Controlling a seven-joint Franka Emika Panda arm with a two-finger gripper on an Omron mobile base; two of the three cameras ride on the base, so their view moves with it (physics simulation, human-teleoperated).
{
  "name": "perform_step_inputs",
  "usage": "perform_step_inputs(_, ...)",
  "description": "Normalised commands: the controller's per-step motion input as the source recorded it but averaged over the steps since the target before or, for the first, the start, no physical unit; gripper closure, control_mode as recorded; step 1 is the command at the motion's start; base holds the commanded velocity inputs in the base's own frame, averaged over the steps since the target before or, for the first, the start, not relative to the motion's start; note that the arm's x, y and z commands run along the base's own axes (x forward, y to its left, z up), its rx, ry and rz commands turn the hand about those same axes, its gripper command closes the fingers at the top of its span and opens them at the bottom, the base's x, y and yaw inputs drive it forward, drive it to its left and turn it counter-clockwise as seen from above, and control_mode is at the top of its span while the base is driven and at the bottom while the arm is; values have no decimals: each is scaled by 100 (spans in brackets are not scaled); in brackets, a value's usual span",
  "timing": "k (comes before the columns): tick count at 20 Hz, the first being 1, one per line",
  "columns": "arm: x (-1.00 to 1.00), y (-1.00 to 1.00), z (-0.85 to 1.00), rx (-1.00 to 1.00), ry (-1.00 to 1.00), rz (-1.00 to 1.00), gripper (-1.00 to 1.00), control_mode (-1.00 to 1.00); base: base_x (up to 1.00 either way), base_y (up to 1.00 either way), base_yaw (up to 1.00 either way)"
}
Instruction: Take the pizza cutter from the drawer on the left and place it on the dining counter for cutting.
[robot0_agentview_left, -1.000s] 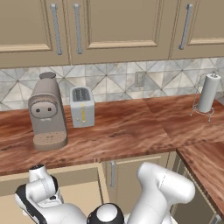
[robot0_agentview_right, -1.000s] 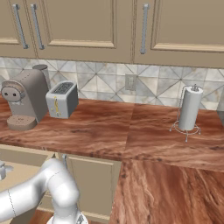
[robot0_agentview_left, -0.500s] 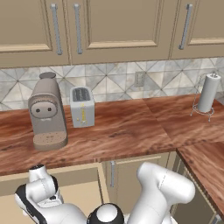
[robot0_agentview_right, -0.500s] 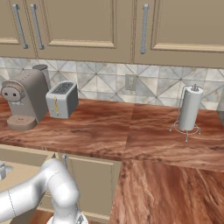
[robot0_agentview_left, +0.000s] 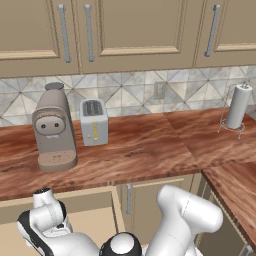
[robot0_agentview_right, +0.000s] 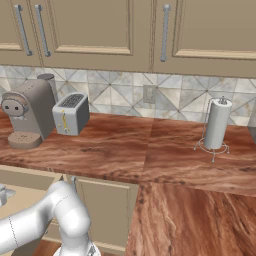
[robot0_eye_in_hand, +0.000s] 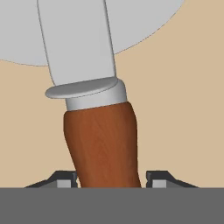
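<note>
Gripping the pizza cutter (robot0_eye_in_hand: 103, 144) by its brown handle inside the open drawer (robot0_agentview_left: 95, 222), claw (robot0_eye_in_hand: 111, 179) half-closed around it; lifting out and carrying to the dining counter remain.

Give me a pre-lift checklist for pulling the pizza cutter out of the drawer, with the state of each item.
1. Handle between the fingers: ok. The pizza cutter has its brown handle between the two fingertips of the gripper.
2. Firm grip: cannot tell. The tips sit right at the handle's sides, but true contact is not clear.
3. Drawer open: ok. The drawer is pulled out below the worktop, with the arm reaching down into it.
4. Drawer floor around the cutter: ok, plain tan with nothing near in the hand view.
5. Blade free: ok, the pale wheel lies flat beyond the collar.
6. Dining counter ready: cannot tell.
</note>
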Motion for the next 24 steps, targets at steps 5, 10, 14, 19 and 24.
perform_step_inputs(5, -5, 0, 42, 0, 0, 0, 100, -100, 0, 0, 0)
perform_step_inputs(10, -39, -1, 81, 0, -1, 0, 100, -100, 0, 0, 0)
perform_step_inputs(14, -63, -15, 64, -1, -12, 0, 100, -100, 0, 0, 0)
perform_step_inputs(19, -62, -26, 66, -1, -19, 0, 100, -100, 0, 0, 0)
perform_step_inputs(24, -40, -41, 93, 0, -7, 0, 100, -100, 0, 0, 0)
